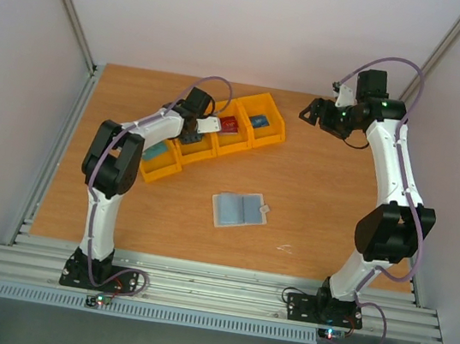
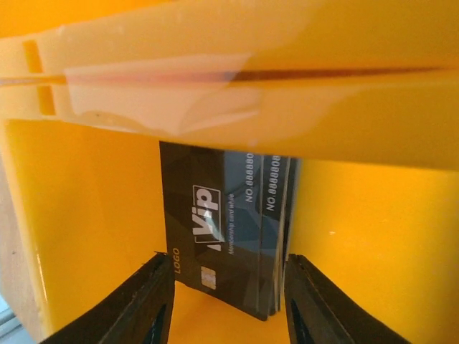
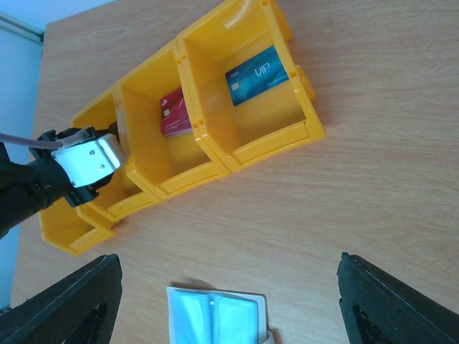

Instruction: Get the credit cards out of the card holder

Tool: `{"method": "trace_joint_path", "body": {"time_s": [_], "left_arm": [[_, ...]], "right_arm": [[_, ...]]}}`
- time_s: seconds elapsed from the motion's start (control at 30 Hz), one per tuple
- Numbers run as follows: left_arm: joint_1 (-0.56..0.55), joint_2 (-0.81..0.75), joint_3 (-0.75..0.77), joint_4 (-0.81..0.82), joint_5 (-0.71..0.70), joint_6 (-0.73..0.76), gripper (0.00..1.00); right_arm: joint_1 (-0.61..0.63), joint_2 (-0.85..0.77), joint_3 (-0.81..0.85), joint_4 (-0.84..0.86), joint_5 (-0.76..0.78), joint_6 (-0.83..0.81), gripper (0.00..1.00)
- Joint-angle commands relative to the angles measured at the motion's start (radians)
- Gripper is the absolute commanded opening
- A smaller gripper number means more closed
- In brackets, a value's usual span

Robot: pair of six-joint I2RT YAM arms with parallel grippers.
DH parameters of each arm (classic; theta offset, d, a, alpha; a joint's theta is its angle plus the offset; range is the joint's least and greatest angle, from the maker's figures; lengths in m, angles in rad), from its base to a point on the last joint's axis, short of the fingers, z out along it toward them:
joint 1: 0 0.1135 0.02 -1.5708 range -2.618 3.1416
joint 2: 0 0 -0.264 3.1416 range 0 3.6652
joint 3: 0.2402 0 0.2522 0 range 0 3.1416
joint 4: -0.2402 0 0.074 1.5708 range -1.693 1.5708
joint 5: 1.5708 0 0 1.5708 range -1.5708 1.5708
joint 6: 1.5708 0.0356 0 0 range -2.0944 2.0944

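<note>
While your left gripper straddled the dark card half-open, four cards sat in four bins; one wallet on wooden table; right gripper gaped empty.

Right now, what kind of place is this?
Probably a robot test lab, not a home: a left arm and right arm bolted at a wooden table, plain white walls, yellow bins holding cards.
</note>
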Motion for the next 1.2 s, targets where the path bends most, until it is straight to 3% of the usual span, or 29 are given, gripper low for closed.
{"method": "trace_joint_path", "body": {"time_s": [0.0,0.3,0.53,0.87,1.07,1.17], "left_arm": [[-0.004,-0.099,0.027,-0.044,0.106,-0.037,0.46],[-0.006,-0.349,-0.044,-0.095,0.408,-0.276,0.52],[-0.038,-0.622,-0.376,0.031,0.74,-0.344,0.52],[-0.221,-0.711,-0.841,0.418,0.586,-0.344,0.52],[-0.3,-0.633,-0.826,0.425,0.475,-0.296,0.51],[-0.345,-0.59,-0.829,0.368,0.461,-0.181,0.51]], "right_arm": [[-0.006,-0.013,0.001,0.007,-0.035,0.01,0.82],[0.027,-0.01,-0.118,-0.021,-0.139,0.03,0.71],[0.147,-0.028,-0.307,0.002,-0.087,0.044,0.68],[0.309,0.014,-0.506,0.096,0.012,0.117,0.64],[0.344,0.103,-0.562,0.182,0.02,0.167,0.57],[0.344,0.118,-0.578,0.2,0.061,0.18,0.48]]}}
